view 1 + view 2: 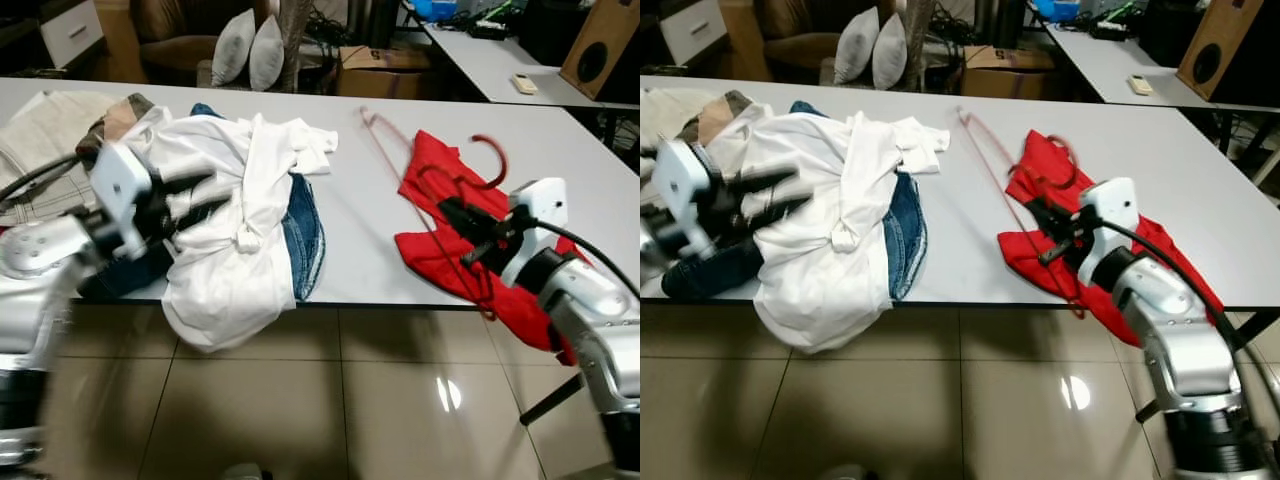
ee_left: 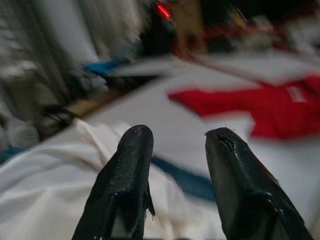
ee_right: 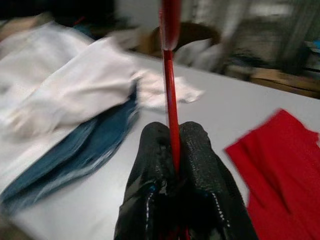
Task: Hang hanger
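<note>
Right gripper (image 3: 172,150), at frame's right, was clenched on the red hanger (image 1: 385,150) over a red garment (image 1: 440,240). Left gripper (image 2: 175,150) hovered parted above white clothes (image 1: 230,190). No writing was legible.

Two silver arms with white wrist housings and black cables; each tool (image 1: 462,232) has two black textured fingers (image 2: 125,185).
</note>
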Controlling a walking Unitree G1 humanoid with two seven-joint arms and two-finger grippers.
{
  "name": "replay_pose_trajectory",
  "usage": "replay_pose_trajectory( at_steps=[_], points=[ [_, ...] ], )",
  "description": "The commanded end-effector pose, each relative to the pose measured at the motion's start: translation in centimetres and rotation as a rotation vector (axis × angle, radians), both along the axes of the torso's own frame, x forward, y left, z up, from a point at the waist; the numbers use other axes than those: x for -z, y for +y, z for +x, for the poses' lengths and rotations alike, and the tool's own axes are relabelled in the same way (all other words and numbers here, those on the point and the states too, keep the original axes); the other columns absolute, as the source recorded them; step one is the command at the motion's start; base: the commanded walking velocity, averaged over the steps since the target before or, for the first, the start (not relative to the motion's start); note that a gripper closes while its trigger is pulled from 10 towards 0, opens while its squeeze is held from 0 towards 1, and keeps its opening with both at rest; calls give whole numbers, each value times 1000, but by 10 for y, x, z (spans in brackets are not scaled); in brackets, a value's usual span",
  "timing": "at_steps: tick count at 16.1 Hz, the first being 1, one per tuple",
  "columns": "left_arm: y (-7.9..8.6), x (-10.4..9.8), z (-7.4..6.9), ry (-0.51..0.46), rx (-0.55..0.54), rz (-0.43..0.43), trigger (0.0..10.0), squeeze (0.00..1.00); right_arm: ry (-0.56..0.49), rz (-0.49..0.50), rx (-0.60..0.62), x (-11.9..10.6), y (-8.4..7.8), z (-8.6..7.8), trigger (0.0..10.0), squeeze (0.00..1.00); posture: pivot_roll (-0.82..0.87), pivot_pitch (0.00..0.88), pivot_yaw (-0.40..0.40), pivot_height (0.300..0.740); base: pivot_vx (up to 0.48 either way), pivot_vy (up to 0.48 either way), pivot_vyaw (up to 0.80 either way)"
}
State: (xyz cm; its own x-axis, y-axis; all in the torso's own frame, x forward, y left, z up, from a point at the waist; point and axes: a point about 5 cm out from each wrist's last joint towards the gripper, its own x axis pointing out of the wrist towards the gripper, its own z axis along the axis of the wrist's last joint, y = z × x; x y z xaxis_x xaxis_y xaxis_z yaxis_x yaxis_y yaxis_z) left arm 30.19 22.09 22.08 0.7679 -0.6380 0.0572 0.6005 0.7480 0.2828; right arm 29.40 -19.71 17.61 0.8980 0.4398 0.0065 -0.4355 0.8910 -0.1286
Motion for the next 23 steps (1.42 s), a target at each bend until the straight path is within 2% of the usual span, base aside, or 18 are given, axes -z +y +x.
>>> replay_pose_trajectory(
  at_steps=[1,2,3,4,5,6,7,8,9,10,11,14,16,17,23],
  points=[
    [-7,7,3,7,-55,-56,10000,1000,-37,40,107,-1,-8,2,10000,0,15,0,-23,740,0,0,0],
    [-18,24,2,40,-95,-163,10000,592,-32,70,169,4,-7,0,10000,0,6,0,-13,740,0,0,0],
    [-23,37,3,48,-177,-256,10000,502,0,96,227,11,-7,-2,10000,0,-6,0,-10,740,0,0,0],
    [-36,63,1,119,-316,-384,10000,502,40,76,287,21,0,-8,10000,0,-14,0,-14,740,0,0,0],
    [-40,70,0,129,-355,-387,10000,502,64,65,298,24,4,-11,10000,0,-14,0,-14,740,0,0,0],
    [-48,80,-3,159,-404,-370,10000,514,93,29,292,28,14,-16,10000,0,-23,0,-34,740,0,0,0],
    [-54,83,-6,160,-428,-338,10000,518,65,-36,305,29,18,-19,10000,0,-19,0,-43,740,0,0,0],
    [-55,83,-7,157,-426,-321,10000,514,48,-44,292,30,22,-19,10000,0,-18,0,-47,740,0,0,0],
    [-62,84,-11,137,-393,-265,10000,514,17,-135,285,35,27,-18,10000,0,-20,0,-55,740,0,-277,0],
    [-68,87,-13,133,-381,-226,10000,510,22,-149,274,39,32,-18,10000,0,-20,0,-61,740,0,-289,0],
    [-71,92,-15,132,-381,-190,10000,510,20,-110,279,38,35,-18,10000,0,-22,0,-65,740,0,-289,0],
    [-74,95,-17,145,-411,-205,10000,506,9,9,296,33,37,-21,10000,0,-29,0,-78,740,0,-287,0],
    [-75,96,-15,145,-422,-202,10000,510,14,-10,301,37,38,-22,10000,0,-40,0,-78,740,0,-291,0],
    [-75,96,-14,144,-431,-202,10000,514,46,38,305,39,38,-23,10000,0,-44,0,-76,740,0,-289,0],
    [-79,94,-14,143,-429,-209,10000,510,74,58,326,43,33,-21,10000,0,-21,0,-70,740,0,-268,0]
  ],
)
